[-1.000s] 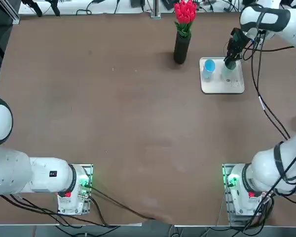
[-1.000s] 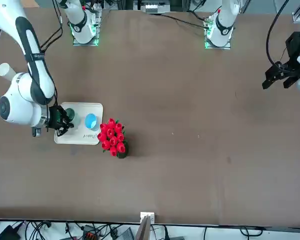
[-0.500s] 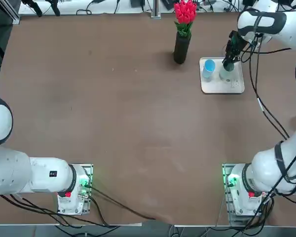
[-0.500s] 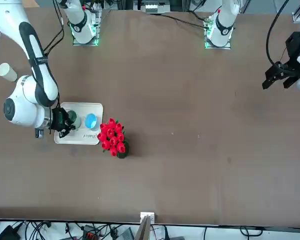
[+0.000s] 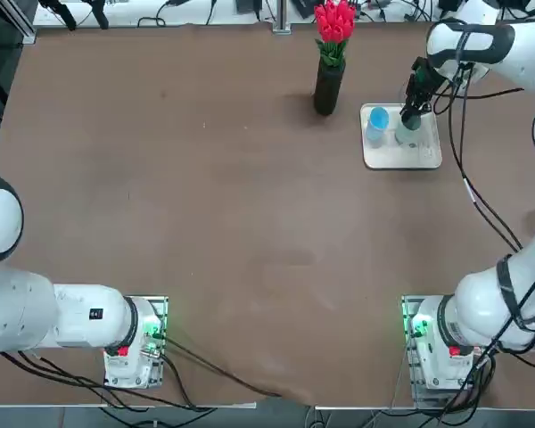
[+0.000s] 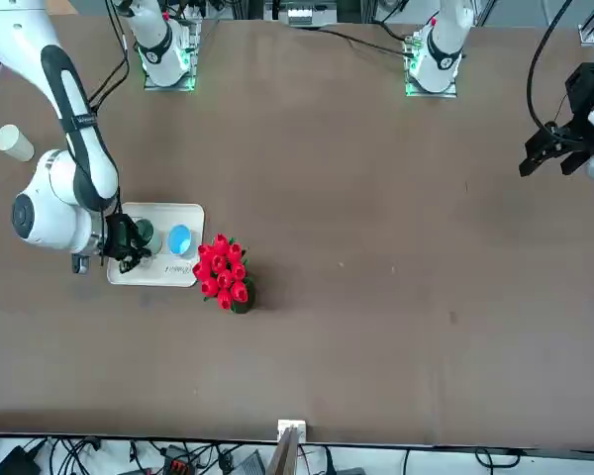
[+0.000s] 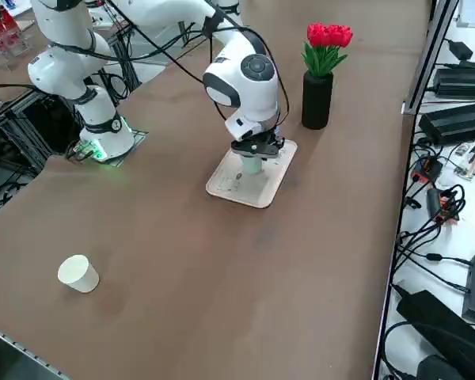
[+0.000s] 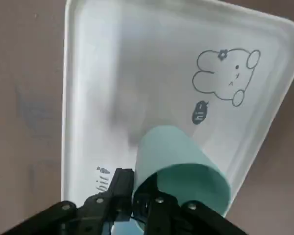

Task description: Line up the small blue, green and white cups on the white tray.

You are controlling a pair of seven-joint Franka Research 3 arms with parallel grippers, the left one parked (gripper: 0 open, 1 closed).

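Pale green cup (image 8: 169,147), its wall pinched in the closed right claw (image 8: 135,185), stands just right of the blue cup (image 5: 377,122), upper right of the top view.

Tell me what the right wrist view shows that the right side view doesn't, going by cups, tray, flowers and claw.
Only the right wrist view: a sliver of the light blue cup, low beside the claw.

Only the right side view: the creamy white cup, off the tray on the table, and the black vase with red tulips.

Both: the white tray, the pale teal-green cup on it, and the right claw, shut on that cup's wall.
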